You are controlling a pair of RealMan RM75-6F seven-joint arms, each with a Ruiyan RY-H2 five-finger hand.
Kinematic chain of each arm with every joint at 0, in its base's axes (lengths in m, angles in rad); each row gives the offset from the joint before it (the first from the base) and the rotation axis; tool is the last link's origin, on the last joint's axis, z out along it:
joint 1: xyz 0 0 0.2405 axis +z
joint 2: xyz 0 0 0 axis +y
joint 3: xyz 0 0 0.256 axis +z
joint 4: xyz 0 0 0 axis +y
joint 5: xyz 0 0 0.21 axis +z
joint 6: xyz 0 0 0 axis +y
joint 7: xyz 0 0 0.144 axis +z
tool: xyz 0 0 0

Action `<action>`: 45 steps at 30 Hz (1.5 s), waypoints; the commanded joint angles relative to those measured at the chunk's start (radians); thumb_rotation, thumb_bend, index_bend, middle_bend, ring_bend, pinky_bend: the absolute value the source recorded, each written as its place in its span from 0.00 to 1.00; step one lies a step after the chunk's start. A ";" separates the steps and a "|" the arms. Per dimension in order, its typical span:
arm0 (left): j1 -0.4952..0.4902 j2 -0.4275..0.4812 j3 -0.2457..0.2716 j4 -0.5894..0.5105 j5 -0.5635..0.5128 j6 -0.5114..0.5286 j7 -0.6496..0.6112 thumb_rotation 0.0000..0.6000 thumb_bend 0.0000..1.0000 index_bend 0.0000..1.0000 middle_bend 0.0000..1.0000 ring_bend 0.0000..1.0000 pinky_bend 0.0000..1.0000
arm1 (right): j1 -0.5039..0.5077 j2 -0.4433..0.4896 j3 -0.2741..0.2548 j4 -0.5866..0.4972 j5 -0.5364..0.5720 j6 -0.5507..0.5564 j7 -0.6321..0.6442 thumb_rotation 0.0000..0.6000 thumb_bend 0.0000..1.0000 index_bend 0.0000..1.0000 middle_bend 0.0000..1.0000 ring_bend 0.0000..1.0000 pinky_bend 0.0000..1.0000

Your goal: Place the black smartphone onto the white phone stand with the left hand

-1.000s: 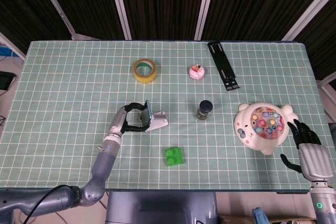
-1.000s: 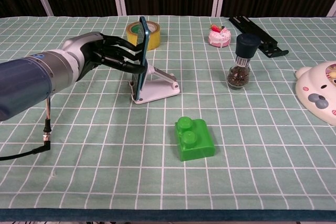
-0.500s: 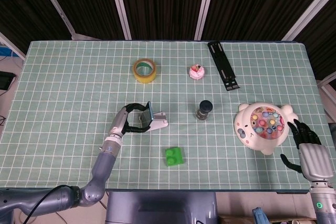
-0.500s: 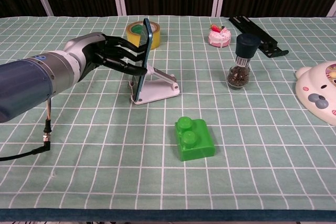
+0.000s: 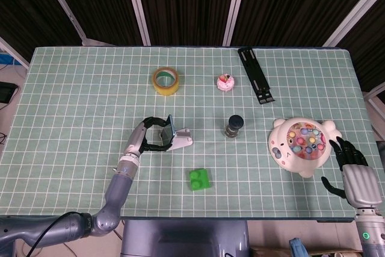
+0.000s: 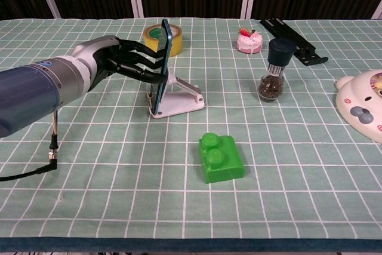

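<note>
White bear-faced plastic fishing toy (image 5: 302, 145) at table's right side holds small coloured pieces in its round tray; glass pepper grinder with black cap (image 6: 274, 71) shows dark contents. Black slim smartphone (image 6: 162, 67) stands on edge, near upright, lower edge apparently seated in the white plastic phone stand (image 6: 178, 100); left hand (image 6: 122, 61) grips it from the left, fingers on the phone. Right hand (image 5: 355, 176) off the table's right edge, fingers apart, holding nothing.

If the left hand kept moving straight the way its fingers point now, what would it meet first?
The left hand already has its fingertips on the black smartphone, which stands on edge against the white phone stand. Pushing on would likely press the phone into the stand's sloped back.
</note>
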 commanded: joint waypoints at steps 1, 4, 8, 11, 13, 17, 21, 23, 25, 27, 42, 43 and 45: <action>0.000 0.001 0.002 0.000 -0.001 -0.003 0.000 1.00 0.21 0.28 0.31 0.03 0.00 | 0.000 0.000 0.000 0.000 0.000 0.000 0.000 1.00 0.36 0.06 0.00 0.00 0.15; -0.002 0.001 0.003 0.001 0.000 -0.004 0.001 1.00 0.21 0.27 0.30 0.03 0.00 | 0.000 0.000 0.000 0.000 0.000 0.000 0.000 1.00 0.36 0.06 0.00 0.00 0.15; -0.004 0.002 0.006 0.001 0.004 -0.005 0.003 1.00 0.21 0.25 0.27 0.01 0.00 | 0.000 0.000 0.000 0.000 0.000 0.000 -0.001 1.00 0.36 0.06 0.00 0.00 0.15; -0.004 0.003 0.006 0.000 0.002 -0.006 0.004 1.00 0.21 0.24 0.25 0.01 0.00 | 0.000 0.000 0.000 0.000 0.000 0.000 0.000 1.00 0.36 0.06 0.00 0.00 0.15; -0.004 0.003 0.006 0.000 0.002 -0.006 0.002 1.00 0.21 0.23 0.24 0.01 0.00 | 0.000 0.000 0.000 0.000 0.000 0.000 0.000 1.00 0.36 0.06 0.00 0.00 0.15; -0.003 0.003 0.008 0.001 0.003 -0.006 0.001 1.00 0.21 0.23 0.23 0.01 0.00 | 0.000 0.000 0.000 0.001 0.000 0.000 0.000 1.00 0.36 0.06 0.00 0.00 0.15; -0.004 0.004 0.009 0.001 0.006 -0.007 0.001 1.00 0.21 0.23 0.23 0.01 0.00 | 0.000 0.000 0.000 0.000 -0.001 0.000 0.001 1.00 0.36 0.06 0.00 0.00 0.15; -0.004 0.004 0.010 0.001 0.006 -0.007 0.000 1.00 0.21 0.23 0.23 0.01 0.00 | 0.000 0.000 0.000 0.000 -0.001 0.000 0.001 1.00 0.36 0.06 0.00 0.00 0.15; -0.003 0.005 0.011 0.000 0.007 -0.005 0.000 1.00 0.21 0.23 0.23 0.01 0.00 | 0.000 0.000 0.000 0.000 -0.001 0.000 0.000 1.00 0.36 0.06 0.00 0.00 0.15; -0.001 0.007 0.012 -0.002 0.008 -0.004 -0.001 1.00 0.21 0.22 0.22 0.00 0.00 | 0.000 0.000 0.000 0.000 -0.001 0.000 0.000 1.00 0.36 0.06 0.00 0.00 0.15; 0.048 0.085 0.056 -0.087 0.077 0.013 -0.006 1.00 0.21 0.01 0.00 0.00 0.00 | -0.001 0.000 -0.001 0.001 -0.004 0.003 0.002 1.00 0.36 0.06 0.00 0.00 0.15; 0.054 0.096 0.059 -0.098 0.081 0.015 -0.009 1.00 0.20 0.01 0.00 0.00 0.00 | -0.001 0.000 -0.001 0.001 -0.004 0.003 0.002 1.00 0.36 0.06 0.00 0.00 0.15; 0.064 0.113 0.063 -0.114 0.088 0.018 -0.013 1.00 0.19 0.00 0.00 0.00 0.00 | -0.001 0.000 -0.001 0.001 -0.004 0.004 0.003 1.00 0.36 0.06 0.00 0.00 0.15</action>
